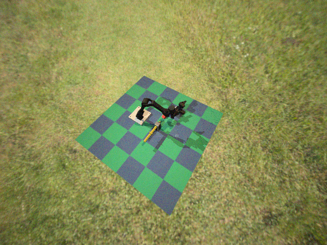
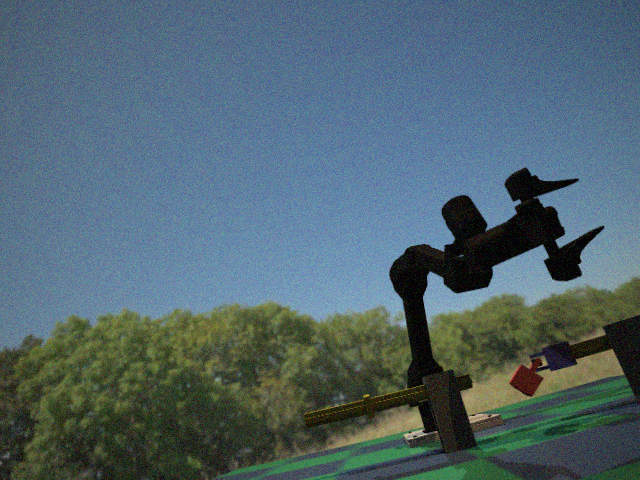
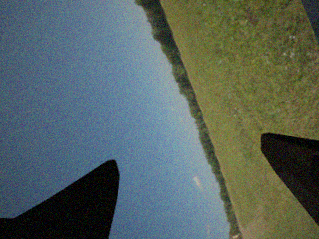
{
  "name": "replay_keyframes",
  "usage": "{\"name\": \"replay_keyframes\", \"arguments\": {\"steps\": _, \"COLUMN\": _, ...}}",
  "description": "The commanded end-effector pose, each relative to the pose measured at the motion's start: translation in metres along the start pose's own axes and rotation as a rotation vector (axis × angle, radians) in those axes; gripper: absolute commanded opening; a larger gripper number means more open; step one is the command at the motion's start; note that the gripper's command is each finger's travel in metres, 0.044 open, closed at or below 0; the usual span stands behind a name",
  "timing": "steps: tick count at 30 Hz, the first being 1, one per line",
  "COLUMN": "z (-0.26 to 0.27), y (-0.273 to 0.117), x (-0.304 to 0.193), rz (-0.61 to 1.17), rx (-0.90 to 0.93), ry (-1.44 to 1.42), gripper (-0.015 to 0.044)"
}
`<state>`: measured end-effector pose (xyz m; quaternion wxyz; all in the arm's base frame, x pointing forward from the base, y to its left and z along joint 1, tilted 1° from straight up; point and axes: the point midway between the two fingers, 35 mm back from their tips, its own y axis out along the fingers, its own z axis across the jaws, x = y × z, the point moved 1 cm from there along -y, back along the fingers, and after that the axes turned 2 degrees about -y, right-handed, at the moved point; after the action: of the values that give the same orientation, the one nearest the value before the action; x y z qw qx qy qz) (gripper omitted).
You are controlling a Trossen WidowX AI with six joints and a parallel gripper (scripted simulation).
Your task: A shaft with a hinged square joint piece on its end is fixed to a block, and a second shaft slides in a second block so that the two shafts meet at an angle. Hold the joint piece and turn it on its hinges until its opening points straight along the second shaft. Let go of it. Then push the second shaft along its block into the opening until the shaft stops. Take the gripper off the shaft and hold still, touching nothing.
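The red square joint piece (image 1: 163,116) (image 2: 525,379) hangs tilted downward on a purple hinge part (image 2: 558,355) at the end of the fixed shaft (image 2: 589,347), which comes out of a dark block (image 2: 625,351) at the right edge. The yellow second shaft (image 1: 149,133) (image 2: 361,405) lies in its grey block (image 1: 158,124) (image 2: 448,410), mostly drawn back. Its tip stands well apart from the joint piece. My gripper (image 1: 181,104) (image 2: 589,205) (image 3: 189,155) is open and empty. It is raised high above the joint piece and points up and outward, touching nothing.
The arm stands on a tan base plate (image 1: 134,113) (image 2: 485,421) on a green and grey checkered mat (image 1: 147,181) (image 2: 568,444). Grass surrounds the mat, with trees behind. The wrist view shows only sky and grass between the fingers.
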<state>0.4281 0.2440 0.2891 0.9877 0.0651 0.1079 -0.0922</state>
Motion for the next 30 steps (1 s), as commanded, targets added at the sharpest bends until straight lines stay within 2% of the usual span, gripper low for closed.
{"name": "replay_keyframes", "arguments": {"steps": 1, "z": 0.0, "y": 0.0, "x": 0.0, "rz": 0.0, "rx": 0.0, "ry": 0.0, "gripper": 0.0426}}
{"name": "replay_keyframes", "arguments": {"steps": 2, "z": 0.0, "y": 0.0, "x": 0.0, "rz": 0.0, "rx": 0.0, "ry": 0.0, "gripper": 0.044}}
{"name": "replay_keyframes", "arguments": {"steps": 15, "z": -0.008, "y": 0.0, "x": 0.018, "rz": -0.184, "rx": -0.081, "ry": -0.026, "gripper": 0.044}}
{"name": "replay_keyframes", "arguments": {"steps": 30, "z": -0.034, "y": -0.017, "x": 0.027, "rz": -0.387, "rx": -0.309, "ry": -0.084, "gripper": 0.044}}
